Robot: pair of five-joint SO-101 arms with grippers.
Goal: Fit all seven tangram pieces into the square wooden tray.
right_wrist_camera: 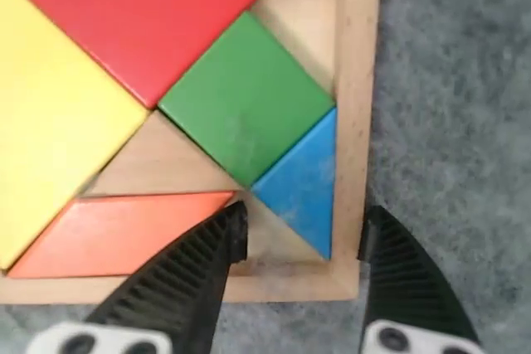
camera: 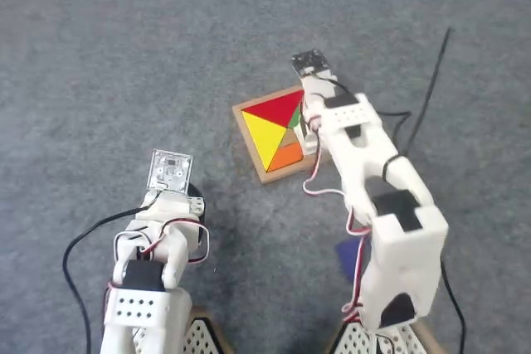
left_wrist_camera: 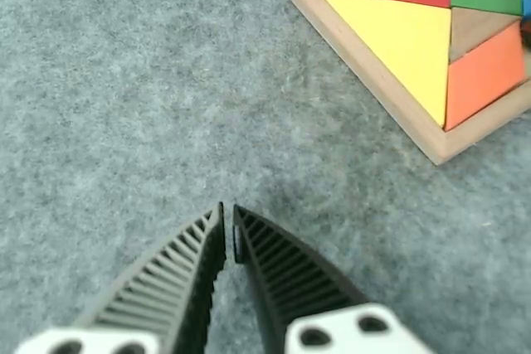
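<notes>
Presently, the square wooden tray point(camera: 249, 145) lies on the grey carpeted bench point(camera: 124, 64), set slightly askew to the arms. Five pieces sit in it: a large red triangle point(right_wrist_camera: 158, 14), a large yellow triangle point(right_wrist_camera: 50, 130), a green square point(right_wrist_camera: 245, 101), a small blue triangle point(right_wrist_camera: 303, 192) and an orange parallelogram point(right_wrist_camera: 116, 230).

The small blue triangle touches the green square and the tray's inner wall. The orange parallelogram lies along the adjoining wall. Bare wood shows in three pockets (beside the green square at the wall, between the yellow, green and orange pieces, and in the corner beside the small blue triangle).

The right jaws stand open above that corner. One is inside by the end of the orange parallelogram, the other outside the rim over the bench. The left jaws are closed on nothing, low over the bench and well apart from the tray.

A dark blue flat piece point(camera: 346, 259) lies on the bench by the base of the right arm point(camera: 365, 155), partly hidden.
</notes>
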